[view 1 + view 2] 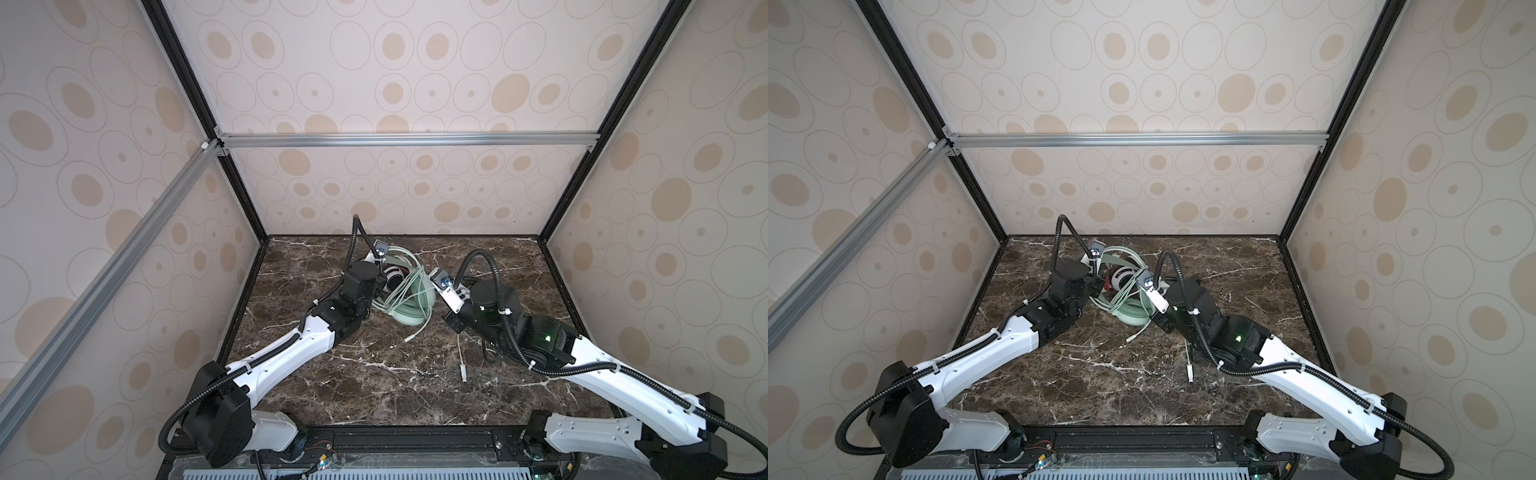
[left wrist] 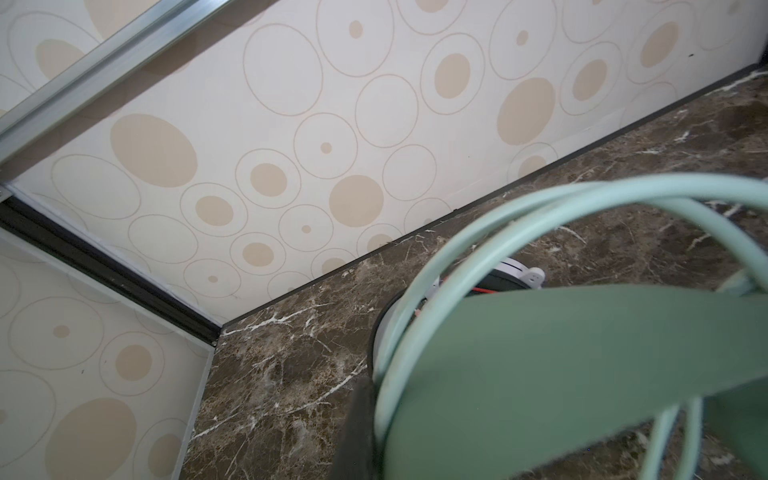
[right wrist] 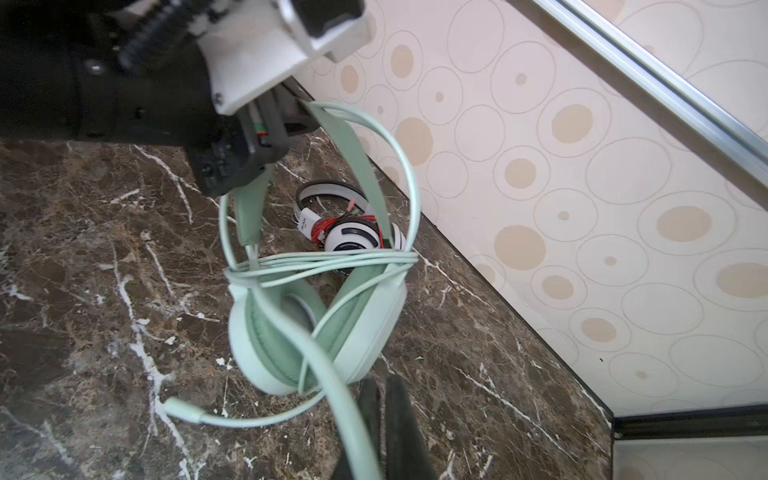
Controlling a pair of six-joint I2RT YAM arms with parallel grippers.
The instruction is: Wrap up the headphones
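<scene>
The mint-green headphones (image 1: 409,307) (image 3: 316,328) hang above mid-table with the headband up and the ear cups low. Their pale cord (image 3: 332,259) is looped several times across the band above the cups. My left gripper (image 3: 303,112) is shut on the headband (image 2: 582,353). My right gripper (image 3: 382,415) sits just in front of the cups with its jaws pressed together. The cord (image 3: 349,415) runs down along them. The cord's plug (image 1: 462,376) lies on the table below that gripper. The white headphones (image 3: 353,237) (image 1: 395,278) with red cord lie behind, by the back wall.
The dark marble table (image 1: 374,386) is boxed in by patterned walls at the back (image 1: 415,187) and both sides. The mint headset's mic boom (image 3: 183,409) sticks out low towards the front.
</scene>
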